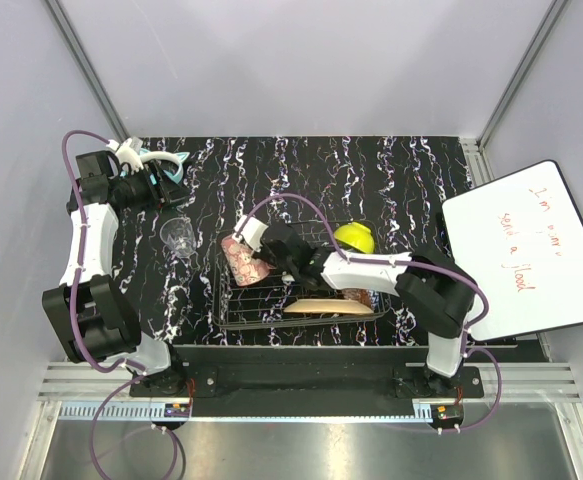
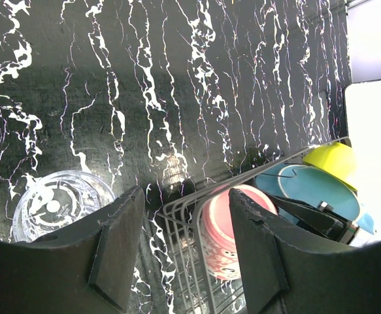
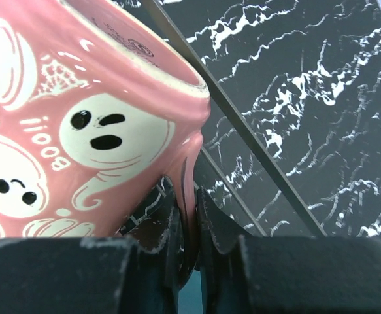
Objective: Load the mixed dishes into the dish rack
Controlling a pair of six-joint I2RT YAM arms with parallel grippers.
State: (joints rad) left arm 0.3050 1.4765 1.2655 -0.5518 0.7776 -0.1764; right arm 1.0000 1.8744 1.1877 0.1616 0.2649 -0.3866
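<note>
My right gripper (image 1: 263, 256) is shut on the handle of the pink mug (image 1: 238, 258), which has ghost prints. It holds the mug tilted over the left end of the dish rack (image 1: 271, 318). In the right wrist view the fingers (image 3: 170, 219) pinch the mug (image 3: 79, 124) by its handle above a rack wire (image 3: 242, 131). The rack holds the yellow-green bowl (image 1: 354, 237), the tan plate (image 1: 329, 307) and the teal plate (image 2: 314, 190). The small clear glass (image 1: 178, 235) stands left of the rack. My left gripper (image 1: 159, 190) is open and empty above the glass (image 2: 56, 203).
Teal cat-ear headphones (image 1: 161, 160) lie at the far left by my left wrist. A whiteboard (image 1: 521, 250) with red writing leans at the right edge. The table (image 1: 401, 170) is black marble-patterned, with grey walls around it.
</note>
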